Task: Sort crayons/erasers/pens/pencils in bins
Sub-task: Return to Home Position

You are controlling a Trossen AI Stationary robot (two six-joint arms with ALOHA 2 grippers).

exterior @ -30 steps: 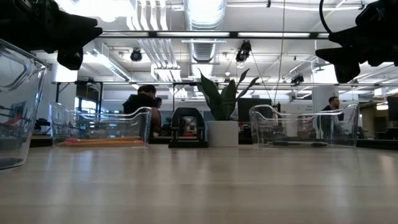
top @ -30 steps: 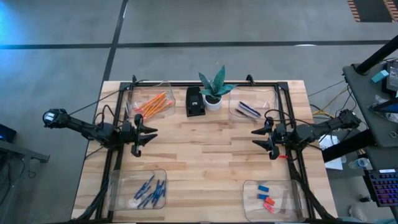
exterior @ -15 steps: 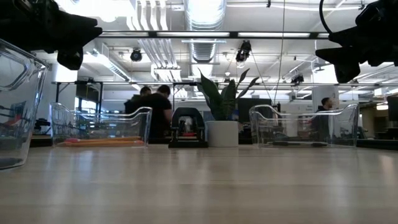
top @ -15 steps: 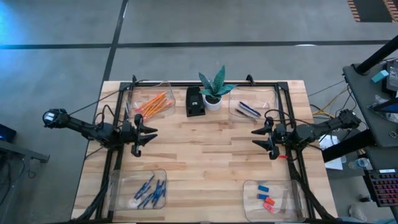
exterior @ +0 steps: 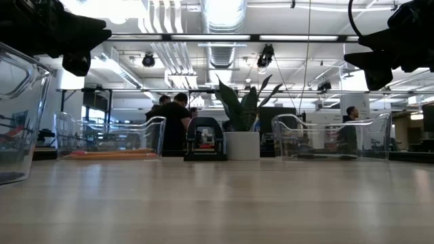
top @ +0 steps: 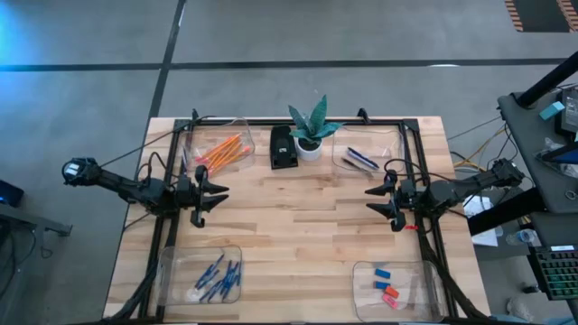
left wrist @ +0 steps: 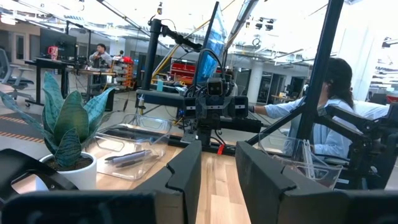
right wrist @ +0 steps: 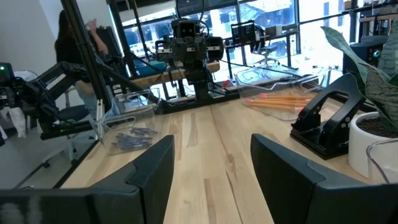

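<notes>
Four clear bins stand at the table's corners. The far-left bin (top: 191, 144) holds orange pencils (top: 221, 151). Dark and blue pens (top: 360, 159) lie in the far-right bin (top: 390, 144). Blue crayons (top: 218, 275) fill the near-left bin (top: 172, 271), and red and light blue erasers (top: 386, 289) sit in the near-right bin (top: 359, 280). My left gripper (top: 209, 200) hovers open at the table's left side, between the two left bins. My right gripper (top: 383, 203) hovers open at the right side, facing it. Nothing is between either pair of fingers.
A small black hole punch and a potted plant (top: 309, 135) stand at the far middle edge. Black frame rails (top: 163, 230) run along the left, right and far sides. Bare wood (top: 298, 217) lies between the two grippers. People are in the room behind.
</notes>
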